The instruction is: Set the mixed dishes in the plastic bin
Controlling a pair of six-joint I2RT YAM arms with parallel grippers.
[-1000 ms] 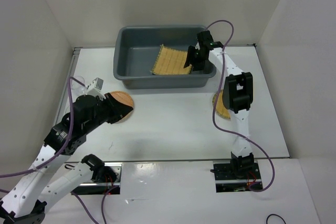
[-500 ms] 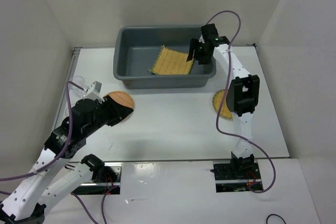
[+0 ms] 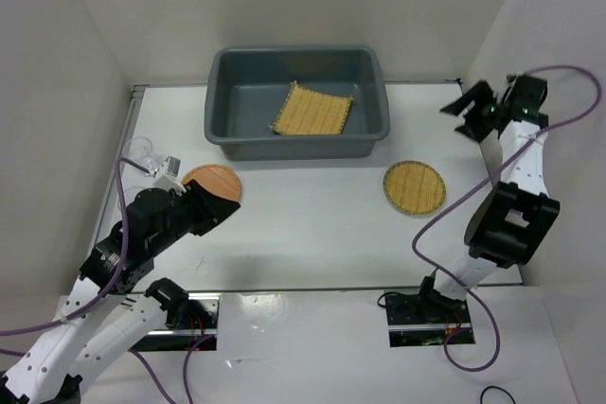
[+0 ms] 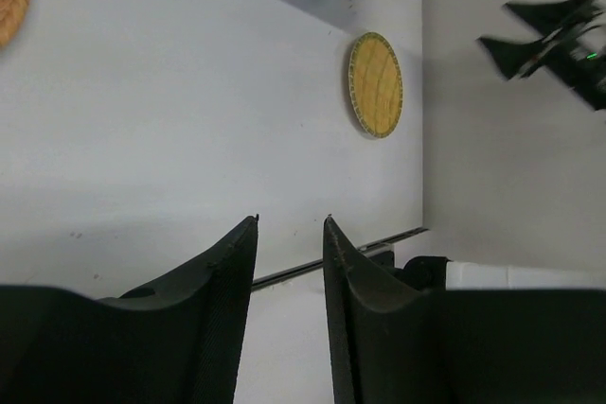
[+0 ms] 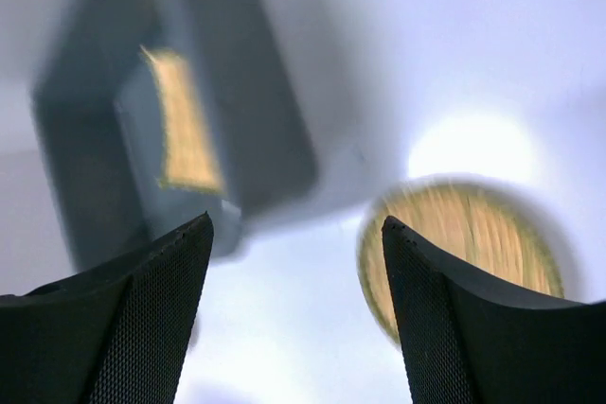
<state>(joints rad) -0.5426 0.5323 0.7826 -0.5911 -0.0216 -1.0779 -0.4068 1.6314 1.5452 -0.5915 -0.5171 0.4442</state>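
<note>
Square bamboo-slat tray (image 3: 312,109) flat inside grey plastic bin (image 3: 294,50); right gripper (image 3: 467,111) wide open, empty; left gripper (image 4: 291,222) slightly open, empty

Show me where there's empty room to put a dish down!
The table is bare between the orange plate and the woven plate. In the bin, the floor left of the tray is free. It's crowded near the orange plate, with the left arm and a cup.

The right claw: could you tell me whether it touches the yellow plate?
Apart. The top view shows bare table between the right claw and the yellow plate.
</note>
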